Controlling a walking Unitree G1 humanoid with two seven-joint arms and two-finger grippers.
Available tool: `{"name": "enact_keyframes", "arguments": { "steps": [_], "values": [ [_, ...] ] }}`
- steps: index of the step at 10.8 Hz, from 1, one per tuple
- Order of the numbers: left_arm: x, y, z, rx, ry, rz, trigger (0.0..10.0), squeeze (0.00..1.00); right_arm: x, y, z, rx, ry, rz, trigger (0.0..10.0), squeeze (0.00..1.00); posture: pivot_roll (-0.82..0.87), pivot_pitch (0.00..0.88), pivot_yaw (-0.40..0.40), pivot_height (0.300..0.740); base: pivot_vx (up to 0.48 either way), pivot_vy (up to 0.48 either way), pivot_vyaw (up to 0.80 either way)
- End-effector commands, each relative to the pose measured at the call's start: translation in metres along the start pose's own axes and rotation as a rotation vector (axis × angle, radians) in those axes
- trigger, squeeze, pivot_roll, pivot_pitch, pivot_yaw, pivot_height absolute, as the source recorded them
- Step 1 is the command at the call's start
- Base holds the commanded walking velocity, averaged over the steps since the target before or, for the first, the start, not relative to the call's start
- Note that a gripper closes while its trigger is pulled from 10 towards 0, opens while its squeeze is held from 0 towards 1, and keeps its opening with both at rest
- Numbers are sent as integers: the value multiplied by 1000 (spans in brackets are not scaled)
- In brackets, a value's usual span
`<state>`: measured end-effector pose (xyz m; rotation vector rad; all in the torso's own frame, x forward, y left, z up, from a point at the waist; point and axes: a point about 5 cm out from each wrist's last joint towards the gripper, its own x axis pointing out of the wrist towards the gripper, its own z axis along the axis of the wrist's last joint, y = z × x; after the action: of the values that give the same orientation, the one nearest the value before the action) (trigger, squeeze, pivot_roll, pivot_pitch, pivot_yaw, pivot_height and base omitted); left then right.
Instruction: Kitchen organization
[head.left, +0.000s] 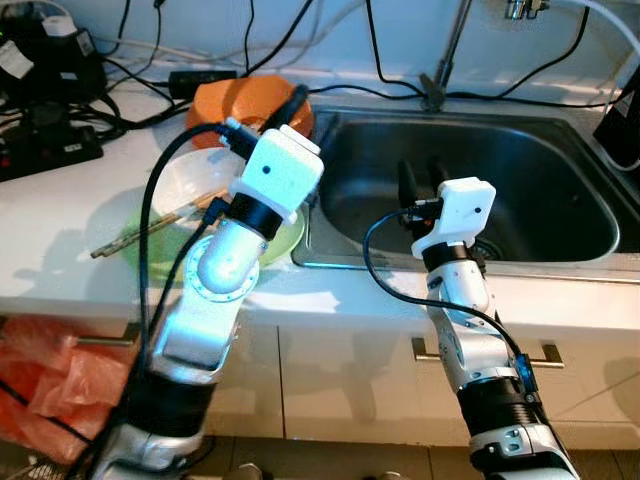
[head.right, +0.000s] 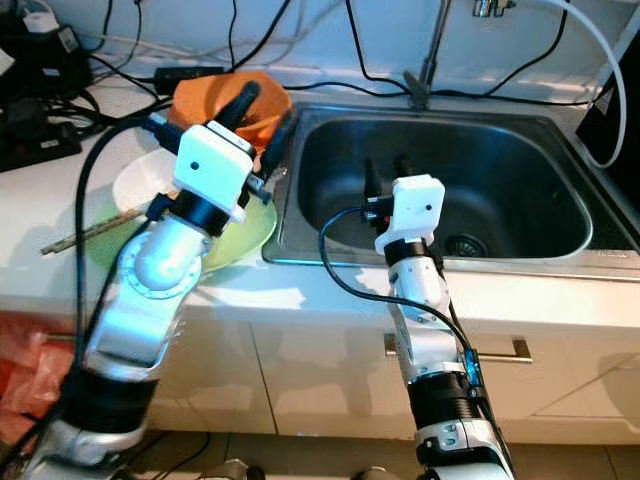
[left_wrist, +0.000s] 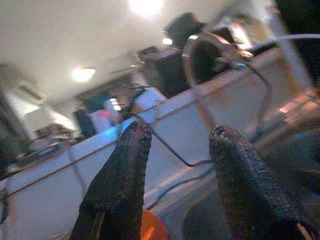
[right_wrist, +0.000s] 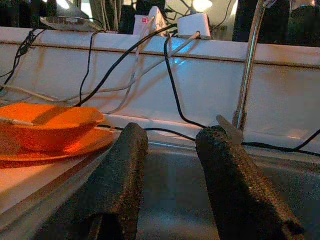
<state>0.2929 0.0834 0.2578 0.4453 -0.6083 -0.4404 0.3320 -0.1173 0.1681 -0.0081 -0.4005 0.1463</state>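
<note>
Orange bowl (head.right: 200, 100) just beyond parted left pincer (head.right: 262, 118); right pincer (head.right: 385, 172) over sink (head.right: 560, 150).

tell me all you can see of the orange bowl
The orange bowl is glossy, plastic-looking, round and shallow. It sits upright on a flat orange plate of the same colour, on the white counter just left of the sink, near the back wall and its black cables. The left tool hangs open above its sink-side rim, hiding part of it. Its inside cannot be made out.

Head stereo pair looks down on sink (head.left: 480, 170) — wrist cameras sit low, close, facing back wall (right_wrist: 200, 85).
</note>
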Motion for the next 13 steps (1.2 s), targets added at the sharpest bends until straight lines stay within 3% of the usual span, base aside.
{"name": "enact_keyframes", "arguments": {
  "steps": [1,2,5,8,9,13],
  "values": [
    [-1,-5,4,-12,4,-52,10000,0,-1,-1,-1,14,5,-4,10000,0,57,89,-32,740,0,0,0],
    [-10,-6,-2,-11,52,-87,10000,0,0,1,-3,20,13,2,10000,0,65,89,-35,740,0,0,0],
    [-36,-9,-35,-48,185,19,10000,0,0,0,-5,25,21,-1,10000,0,69,91,-35,740,0,0,0],
    [-23,-8,-24,-47,126,84,10000,0,0,-1,-3,9,11,-4,10000,0,58,94,-34,740,0,0,0],
    [-23,-7,-24,-37,119,94,10000,0,0,-2,-3,5,9,-4,10000,0,58,94,-34,740,0,0,712],
    [-20,-4,-20,-10,94,116,10000,0,0,-1,-2,17,7,0,10000,0,55,94,-35,740,0,-96,-183]
  ]
}}
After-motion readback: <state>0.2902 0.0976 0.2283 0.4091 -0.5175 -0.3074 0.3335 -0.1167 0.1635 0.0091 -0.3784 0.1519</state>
